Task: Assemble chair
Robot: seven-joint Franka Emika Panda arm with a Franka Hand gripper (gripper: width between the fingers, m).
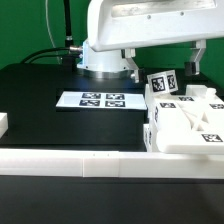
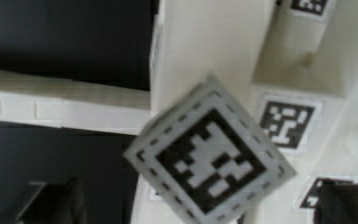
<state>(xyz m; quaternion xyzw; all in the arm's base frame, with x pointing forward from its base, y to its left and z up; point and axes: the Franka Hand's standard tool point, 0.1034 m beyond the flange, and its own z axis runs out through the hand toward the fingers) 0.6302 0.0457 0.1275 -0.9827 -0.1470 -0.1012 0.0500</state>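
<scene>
The gripper [image 1: 163, 62] hangs at about two o'clock in the exterior view with its jaws spread wide, one finger on each side of a small upright post [image 1: 163, 82] that carries black-and-white tags. There is a gap on both sides, so it holds nothing. The post stands at the back edge of the heap of white chair parts [image 1: 190, 125], which fills the view from three to four o'clock. The heap is slabs and blocks packed close together, and it is hard to tell which are already joined. The marker board [image 1: 100, 100] lies flat on the dark table [image 1: 40, 90] near the centre, and the low white wall [image 1: 70, 160] runs across at six o'clock. In the wrist view a large tag [image 2: 208, 150] sits cornerwise like a diamond above the pale top face of the white parts. That suggests the hand is not squared to that tag. The step in hand looks like handling this post, though whether it is to be gripped or left cannot be told. If it is to be gripped, first turn the wrist until the fingers lie flat to two opposite faces, and centre the post between them. Then come straight down and close gently, so the post does not tip or shove the slabs beside it.
</scene>
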